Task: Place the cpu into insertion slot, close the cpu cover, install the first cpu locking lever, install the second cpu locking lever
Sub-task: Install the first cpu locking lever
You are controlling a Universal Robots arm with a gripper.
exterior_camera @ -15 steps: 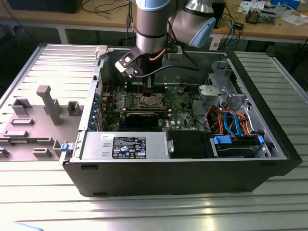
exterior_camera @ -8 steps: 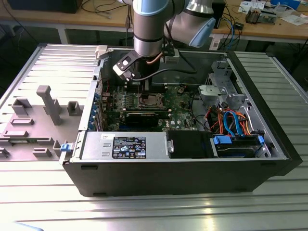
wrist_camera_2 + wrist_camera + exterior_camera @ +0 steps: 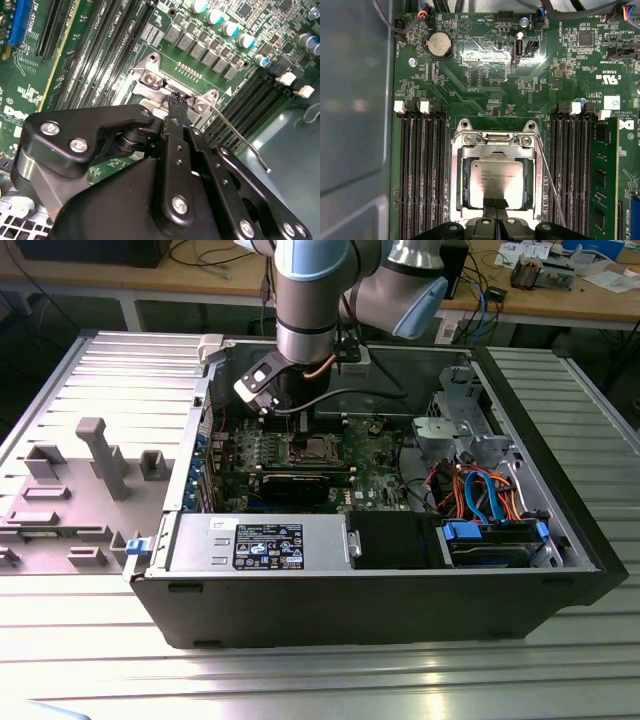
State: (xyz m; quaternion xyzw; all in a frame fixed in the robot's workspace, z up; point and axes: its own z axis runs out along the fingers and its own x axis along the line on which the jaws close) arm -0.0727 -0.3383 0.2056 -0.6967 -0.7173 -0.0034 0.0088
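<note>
In the first wrist view, the small flat square cpu with its dull silver-grey metal top (image 3: 497,181) is lying inside the square silver-rimmed insertion slot (image 3: 454,175) on the green circuit board (image 3: 485,75). The thin silver metal cpu cover with a large square window (image 3: 466,185) is lying down flat around the chip, framing it on all sides. The black two-fingered gripper (image 3: 495,203) is hanging over the near edge of the socket with its fingertips drawn close together, side by side, and nothing gripped between them. In the second wrist view, the narrow finger end (image 3: 175,102) is sitting at the metal edge of the cover; whether it is pressing down or only hovering just above cannot be told. A thin silver wire locking lever (image 3: 240,137) is standing beside the socket, angling away from the board and not latched. Rows of long black memory slots (image 3: 422,175) are flanking the socket on both sides. In the exterior view, the grey and blue robot arm (image 3: 310,300) is reaching down into the open black computer case (image 3: 380,600) on the ribbed grey metal table (image 3: 560,660).
</note>
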